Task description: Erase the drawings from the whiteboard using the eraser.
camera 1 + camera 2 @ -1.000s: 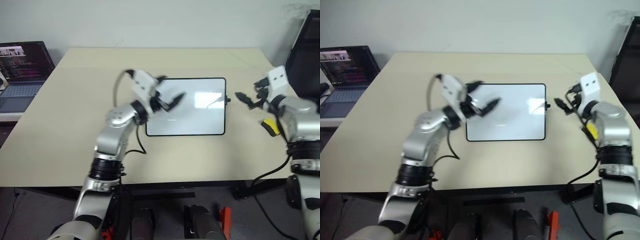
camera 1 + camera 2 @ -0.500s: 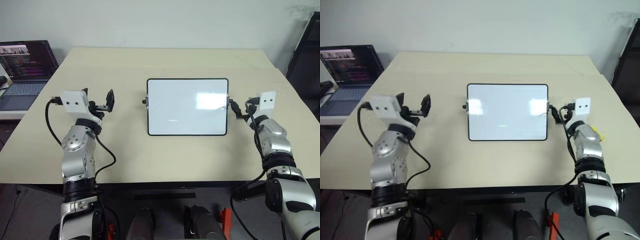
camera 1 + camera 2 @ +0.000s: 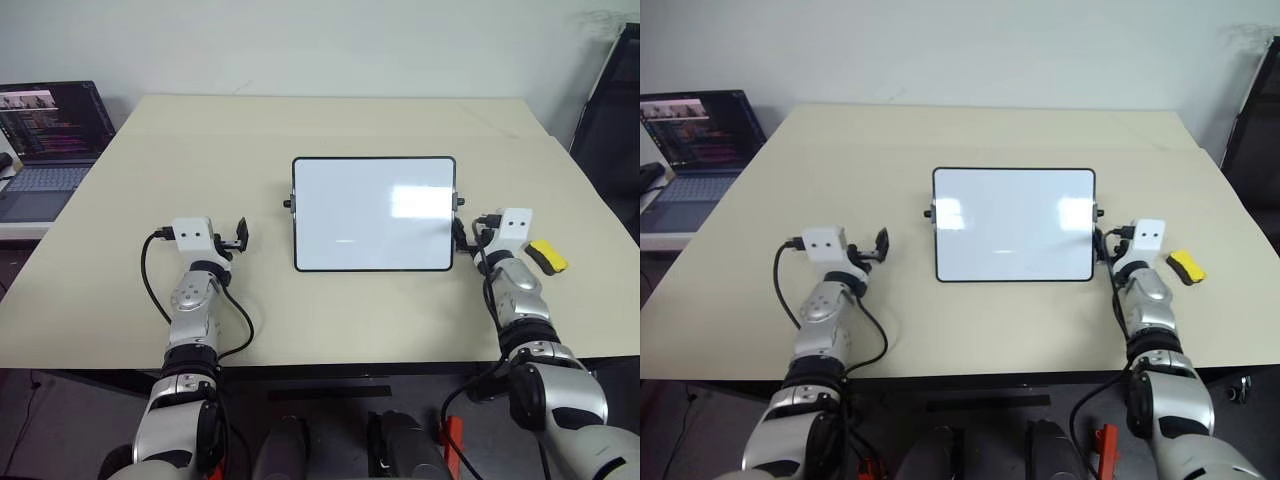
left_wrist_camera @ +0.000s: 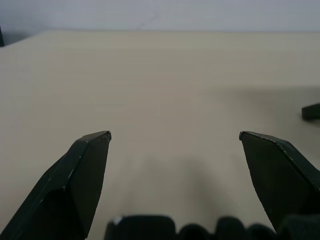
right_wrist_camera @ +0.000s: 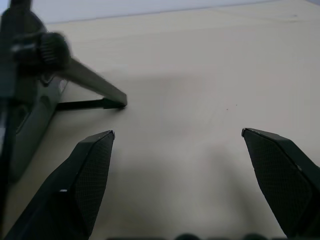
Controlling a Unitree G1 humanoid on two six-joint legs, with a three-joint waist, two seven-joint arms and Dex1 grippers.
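The whiteboard (image 3: 373, 213) stands propped at the middle of the tan table (image 3: 350, 310). Its face reads plain white with glare patches; the drawings are out of view. The eraser (image 3: 547, 256), a yellow block with a black part, lies on the table to the right of the board. My right gripper (image 3: 463, 236) is low beside the board's right edge, open and empty (image 5: 178, 132), with the board's side knob (image 5: 47, 50) and stand leg (image 5: 95, 86) close by. Left of the board, my left gripper (image 3: 240, 236) hovers low over bare table, open and empty (image 4: 175, 135).
A laptop (image 3: 50, 135) with a lit screen sits on a lower surface past the table's left edge. A dark chair-like object (image 3: 610, 110) stands at the far right. The table's front edge runs just behind both forearms.
The left arm swung off the board to its left and sank toward the table. The right arm came down beside the board's right edge, leaving the eraser in plain sight.
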